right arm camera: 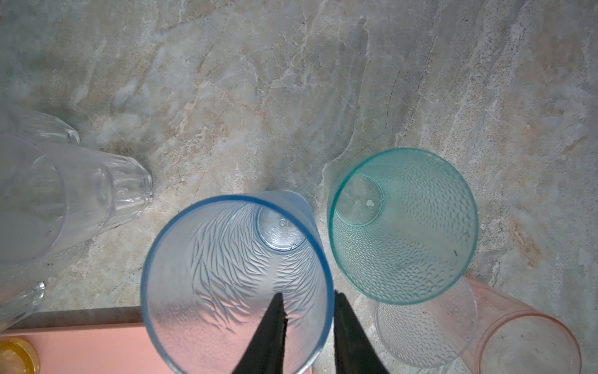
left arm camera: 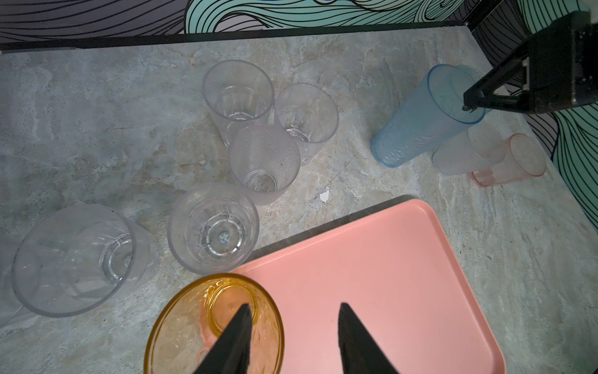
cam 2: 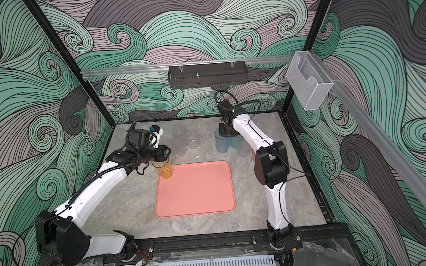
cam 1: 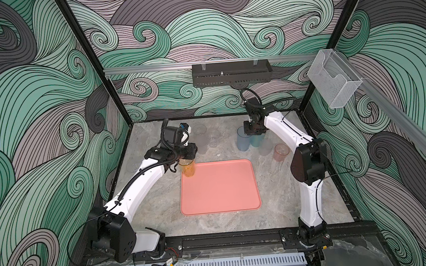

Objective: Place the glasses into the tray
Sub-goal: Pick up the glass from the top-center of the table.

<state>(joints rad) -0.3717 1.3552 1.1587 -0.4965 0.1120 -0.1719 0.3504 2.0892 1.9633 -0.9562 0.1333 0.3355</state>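
The tray bears the amber glass, upright at its far-left corner. The left gripper is spread, both fingers above the glass, not pinching. Farther right, the blue glass stands upright, its axis vertical, directly under the right gripper. The jaws are narrowed astride its wall, but whether they grip it cannot be told. The tray lies near-left of this glass.

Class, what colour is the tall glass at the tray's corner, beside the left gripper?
Amber; the glass is see-through orange-yellow, clearest in the left wrist view.
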